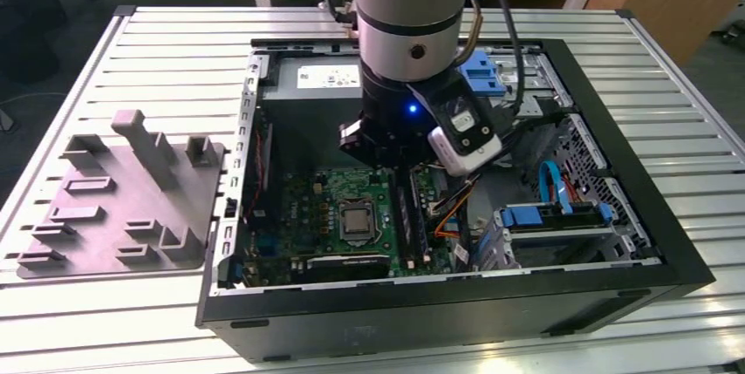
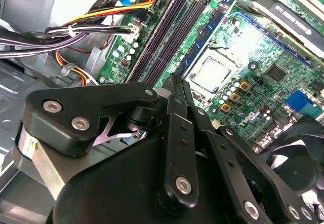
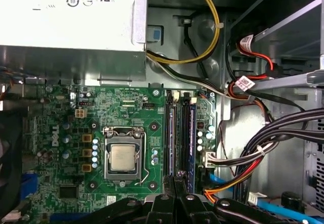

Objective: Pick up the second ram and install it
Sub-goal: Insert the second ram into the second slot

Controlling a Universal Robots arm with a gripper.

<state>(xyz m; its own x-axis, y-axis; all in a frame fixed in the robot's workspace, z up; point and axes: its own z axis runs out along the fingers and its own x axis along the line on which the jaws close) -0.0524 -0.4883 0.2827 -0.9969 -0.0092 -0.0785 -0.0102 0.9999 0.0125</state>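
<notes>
— Where's the arm?
— Upper centre of the exterior view: the arm (image 1: 402,17) comes straight down, wrist vertical.
— And the gripper?
— The gripper (image 1: 393,165) points downward at mid-frame. In the second wrist view its fingers (image 2: 177,112) are drawn together.

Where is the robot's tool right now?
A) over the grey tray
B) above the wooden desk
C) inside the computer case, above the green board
C: the tool is down inside the computer case, just above the green board.

Matt claw (image 2: 177,85); smooth plastic tray (image 1: 131,219)
</notes>
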